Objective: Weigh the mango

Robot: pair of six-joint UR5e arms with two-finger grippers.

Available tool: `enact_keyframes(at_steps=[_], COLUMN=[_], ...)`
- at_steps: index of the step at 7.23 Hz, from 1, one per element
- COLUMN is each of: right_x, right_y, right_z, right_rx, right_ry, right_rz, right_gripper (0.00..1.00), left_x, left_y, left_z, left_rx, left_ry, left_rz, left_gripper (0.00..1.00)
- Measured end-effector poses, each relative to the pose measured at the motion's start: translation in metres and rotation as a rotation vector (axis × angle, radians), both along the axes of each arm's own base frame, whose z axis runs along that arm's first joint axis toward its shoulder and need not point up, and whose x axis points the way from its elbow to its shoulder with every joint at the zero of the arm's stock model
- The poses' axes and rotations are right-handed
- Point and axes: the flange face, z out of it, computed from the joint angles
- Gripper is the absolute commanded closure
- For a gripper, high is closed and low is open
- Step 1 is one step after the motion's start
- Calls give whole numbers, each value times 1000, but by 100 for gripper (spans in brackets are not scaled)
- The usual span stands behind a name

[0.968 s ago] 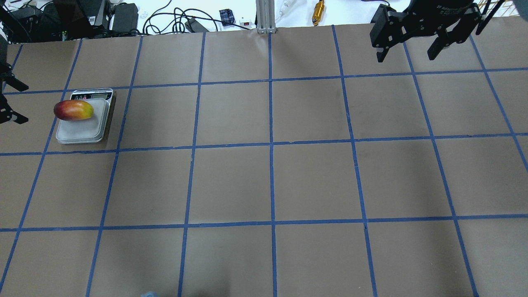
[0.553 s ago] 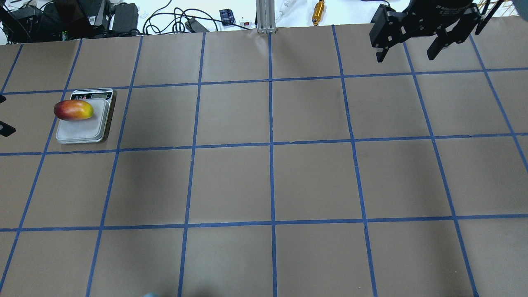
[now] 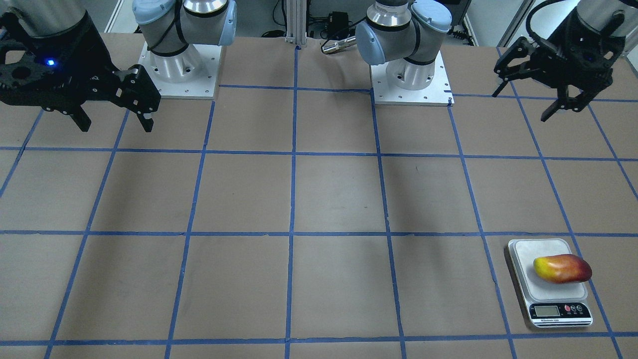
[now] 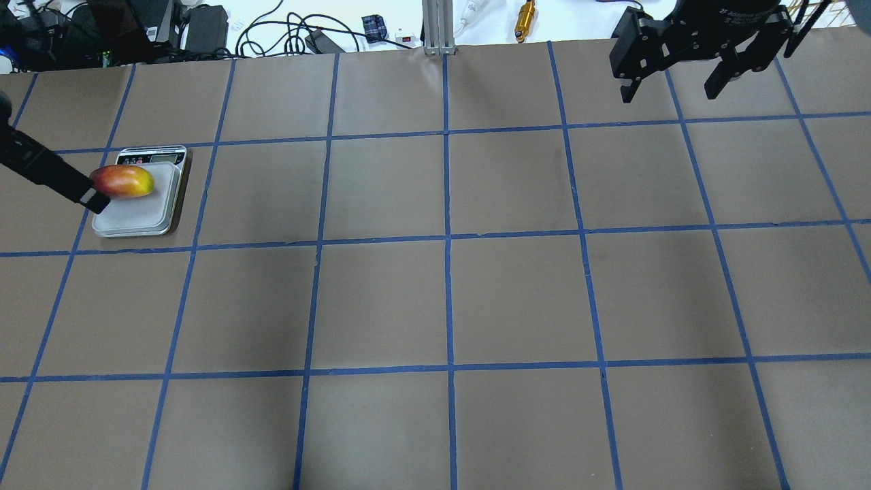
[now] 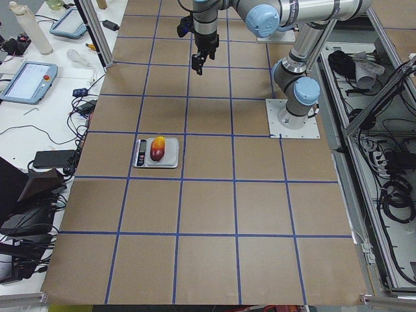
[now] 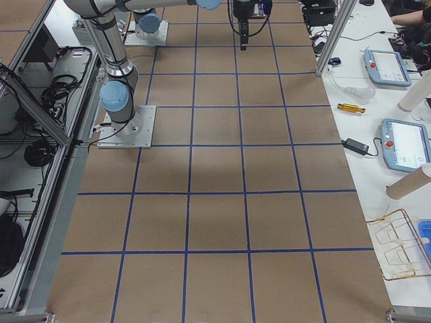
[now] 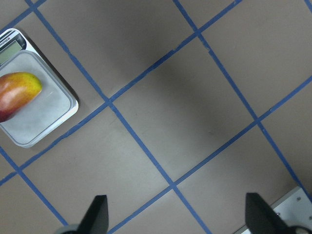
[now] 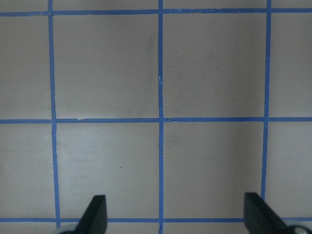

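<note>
The mango (image 3: pixel 562 268), yellow at one end and red at the other, lies on the white scale (image 3: pixel 531 249) at the table's left end. It also shows in the overhead view (image 4: pixel 124 181), the exterior left view (image 5: pixel 157 147) and the left wrist view (image 7: pixel 14 95). My left gripper (image 3: pixel 518 107) is open and empty, raised well clear of the scale on the robot's side. One of its fingers (image 4: pixel 61 180) crosses the overhead view's left edge. My right gripper (image 3: pixel 115 124) is open and empty at the far right (image 4: pixel 669 95).
The brown table has a blue tape grid. The two arm bases (image 3: pixel 179 65) (image 3: pixel 411 75) stand at the robot's edge. An aluminium post (image 4: pixel 439 27), cables and a gold cylinder (image 4: pixel 524 17) lie beyond the far edge. Side benches hold tablets (image 5: pixel 26 81).
In the overhead view the left gripper moved in from the left edge, and one finger now reaches in beside the scale. The mango, scale and right gripper have not moved.
</note>
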Motion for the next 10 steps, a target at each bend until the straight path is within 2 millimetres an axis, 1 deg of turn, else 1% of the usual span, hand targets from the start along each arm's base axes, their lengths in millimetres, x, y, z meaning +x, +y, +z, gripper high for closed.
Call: enact_keyframes(at_steps=[2, 3, 5, 6, 7, 8, 10], right_x=[0, 0, 0, 0, 0, 0, 0], right_y=[0, 0, 0, 0, 0, 0, 0], right_z=[0, 0, 0, 0, 0, 0, 0], right_rx=[-1, -1, 0, 0, 0, 0, 0], right_ry=[0, 0, 0, 0, 0, 1, 0], right_rz=[0, 0, 0, 0, 1, 0, 0], right_gripper=[0, 0, 0, 0, 0, 0, 0], left_x=[-76, -108, -154, -168, -172, -172, -171], left_y=[0, 4, 9, 7, 1, -5, -9], left_z=[-3, -5, -8, -8, -6, -4, -2], left_rx=[30, 42, 31, 5, -38, -83, -109], left_ry=[-12, -18, -24, -29, -47, -68, -76], left_rz=[155, 210, 317, 359, 400, 434, 457], left_gripper=[0, 0, 1, 1, 0, 0, 0])
